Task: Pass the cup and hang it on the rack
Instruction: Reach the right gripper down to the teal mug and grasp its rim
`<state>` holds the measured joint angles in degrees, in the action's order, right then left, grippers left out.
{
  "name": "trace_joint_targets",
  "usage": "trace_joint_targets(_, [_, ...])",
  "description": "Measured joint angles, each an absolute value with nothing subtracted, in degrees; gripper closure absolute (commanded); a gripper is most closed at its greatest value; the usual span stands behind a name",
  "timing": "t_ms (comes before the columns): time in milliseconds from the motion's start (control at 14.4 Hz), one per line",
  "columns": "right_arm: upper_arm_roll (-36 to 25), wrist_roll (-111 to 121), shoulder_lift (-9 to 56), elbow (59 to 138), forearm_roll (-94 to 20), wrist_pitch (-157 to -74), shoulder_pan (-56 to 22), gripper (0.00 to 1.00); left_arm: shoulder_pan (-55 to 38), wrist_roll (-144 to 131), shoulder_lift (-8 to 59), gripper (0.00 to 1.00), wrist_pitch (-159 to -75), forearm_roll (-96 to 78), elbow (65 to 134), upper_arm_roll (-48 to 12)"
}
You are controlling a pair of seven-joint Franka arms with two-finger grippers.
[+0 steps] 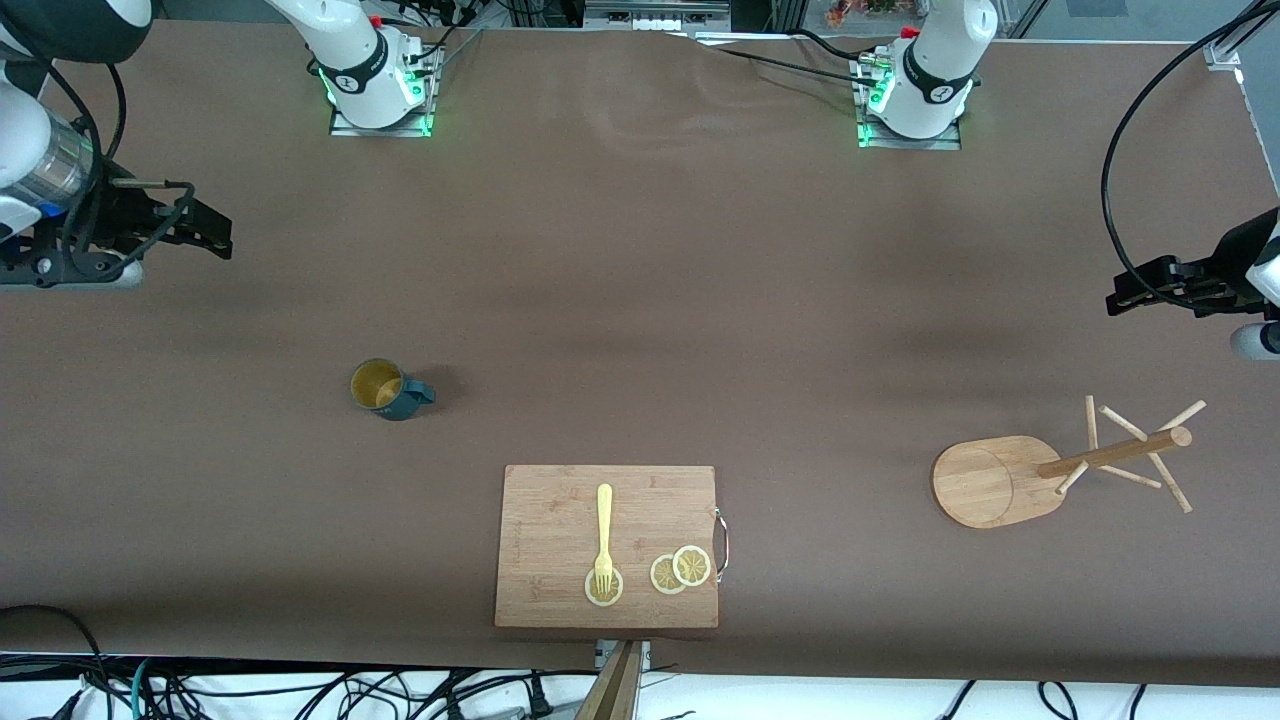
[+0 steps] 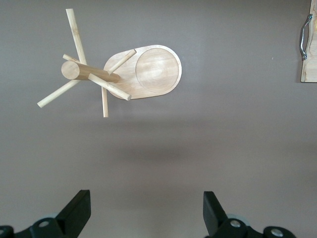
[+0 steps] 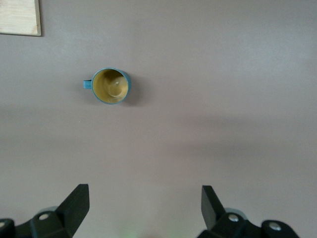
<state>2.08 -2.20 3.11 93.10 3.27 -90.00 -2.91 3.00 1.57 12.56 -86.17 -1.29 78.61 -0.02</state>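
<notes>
The job is just starting: the right gripper (image 3: 143, 208) is hanging wide open and empty, high over bare table with the cup (image 1: 386, 387) sitting upright well below it, so it needs to go down and grab the cup, while the left gripper (image 2: 146, 213) is waiting, open, above the rack (image 1: 1040, 470).

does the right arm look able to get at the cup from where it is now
Probably yes: the cup stands alone on bare table, upright, nothing around it, and the right gripper hangs open toward that end.
</notes>
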Motion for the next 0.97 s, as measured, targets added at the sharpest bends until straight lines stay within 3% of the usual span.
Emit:
trace_joint_targets(347, [2.1, -2.0, 4.1, 95.3, 2.8, -93.0, -2.9, 0.00, 3.1, 1.6, 12.6, 0.00, -86.2, -1.3, 78.6, 0.0])
trace_joint_targets(763, [2.2, -2.2, 6.0, 111.3, 2.1, -112.9, -2.9, 0.00, 3.3, 1.6, 12.6, 0.00, -86.2, -1.3, 78.6, 0.1])
trace_joint_targets(972, [2.2, -2.3, 9.0, 114.3, 2.0, -118.3, -2.9, 0.01, 3.3, 1.6, 12.6, 0.00, -86.2, -1.3, 78.6, 0.1])
